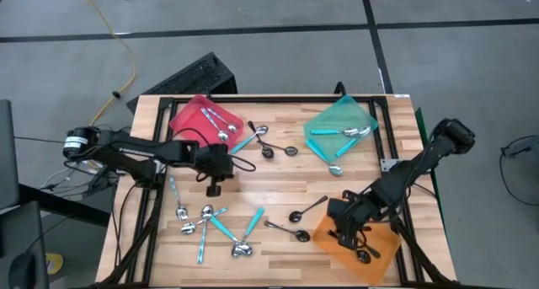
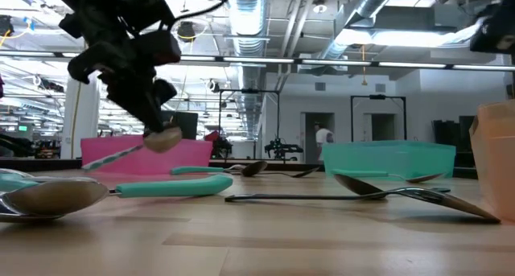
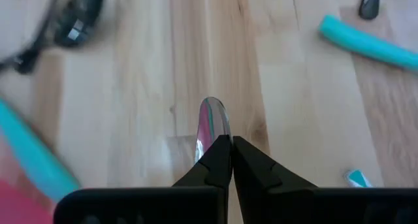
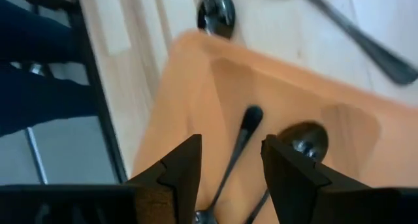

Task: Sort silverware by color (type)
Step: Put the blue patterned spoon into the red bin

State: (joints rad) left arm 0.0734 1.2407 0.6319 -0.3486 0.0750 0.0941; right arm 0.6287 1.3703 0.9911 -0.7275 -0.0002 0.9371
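Observation:
My left gripper hangs over the table's left middle, shut on a shiny silver spoon lifted off the wood. The red tray at far left holds silver spoons. The teal tray at far right holds teal-handled spoons. My right gripper stands open above the orange tray at near right, where black spoons lie flat. Several silver and teal-handled spoons lie loose near the front left; two black spoons rest left of the orange tray. My left gripper pinches the silver spoon between its two shut fingers, coming from above and slanting down. A rounded shiny end pokes out past the fingertips. In the low view the spoon hangs clear of the table, tilted, its handle slanting downward.
A few more spoons lie between the red and teal trays. A black spoon bowl sits just outside the orange tray's rim. The table's middle strip is bare wood. A black frame runs along the table's edges.

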